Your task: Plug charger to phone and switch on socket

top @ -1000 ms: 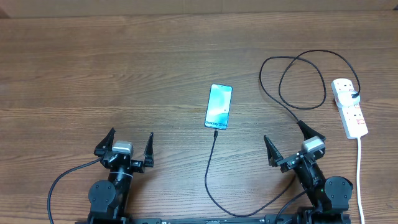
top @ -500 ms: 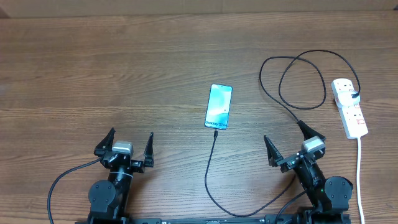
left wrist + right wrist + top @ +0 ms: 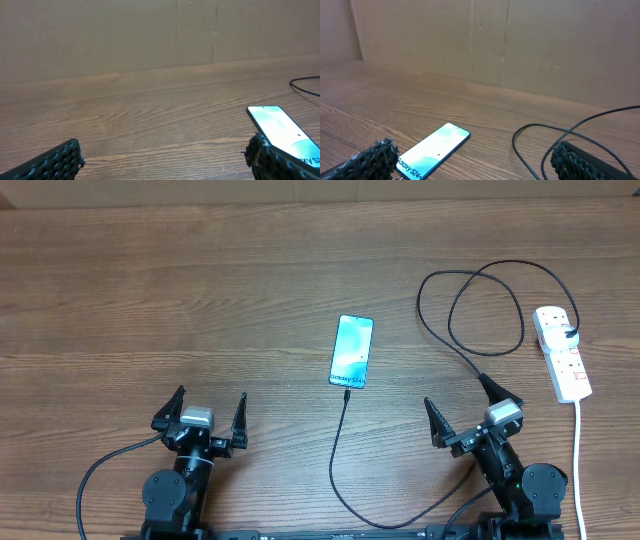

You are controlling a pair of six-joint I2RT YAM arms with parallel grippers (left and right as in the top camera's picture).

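Both raised, wide apart: left gripper [image 3: 211,395], right gripper [image 3: 455,391].

This read as a robotics lab bench — a left arm [image 3: 185,470] and a right arm [image 3: 510,465] stood mounted at the near edge of a wood-grain surface [image 3: 150,280], black leads trailing from their bases. A plain brown wall [image 3: 100,35] with vertical seams, much like cardboard panels, closed the far side. On the surface lay a lit phone [image 3: 351,351], a charger [image 3: 335,445] and a white socket [image 3: 563,358] — each laid flat.
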